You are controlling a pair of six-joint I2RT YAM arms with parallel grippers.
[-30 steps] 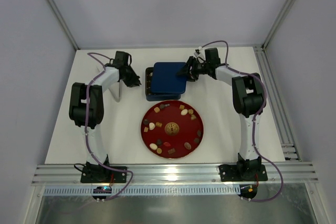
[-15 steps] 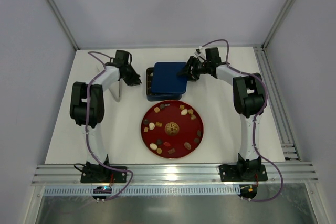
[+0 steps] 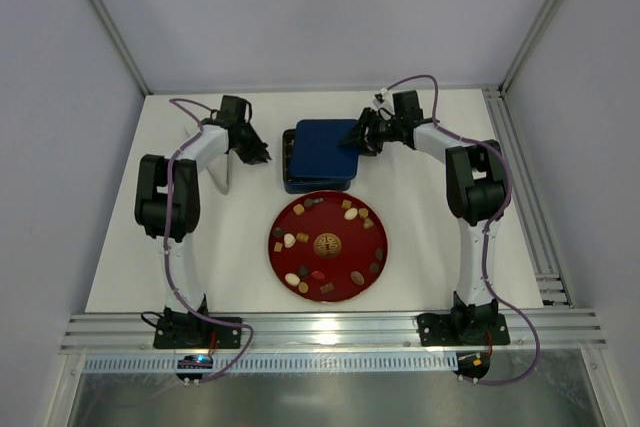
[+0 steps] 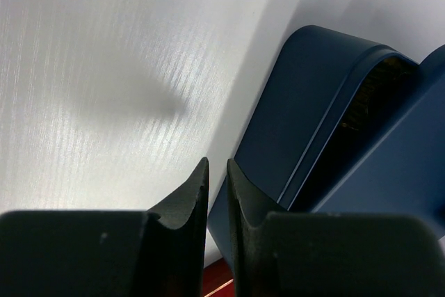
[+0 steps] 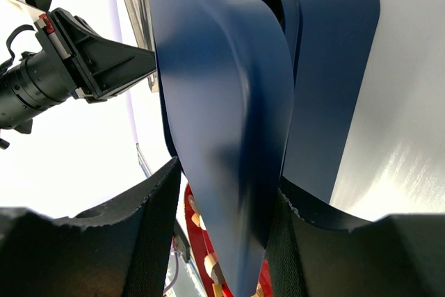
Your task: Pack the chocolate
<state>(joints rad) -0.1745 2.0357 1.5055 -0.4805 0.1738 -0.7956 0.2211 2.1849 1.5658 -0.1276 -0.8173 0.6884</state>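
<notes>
Right jaws clamp the blue lid (image 3: 325, 142), tilted up off the box (image 3: 287, 160). Left jaws nearly shut, empty, beside the box. Chocolate (image 3: 350, 214) sits on the red plate (image 3: 340, 230). Lift the lid clear and park it on the counter (image 3: 430, 247), away from the plate.

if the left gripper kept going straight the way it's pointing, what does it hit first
Most likely the white table, just beside the side wall of the blue box; the left gripper aims slightly wide of it, though depth is unclear.
</notes>
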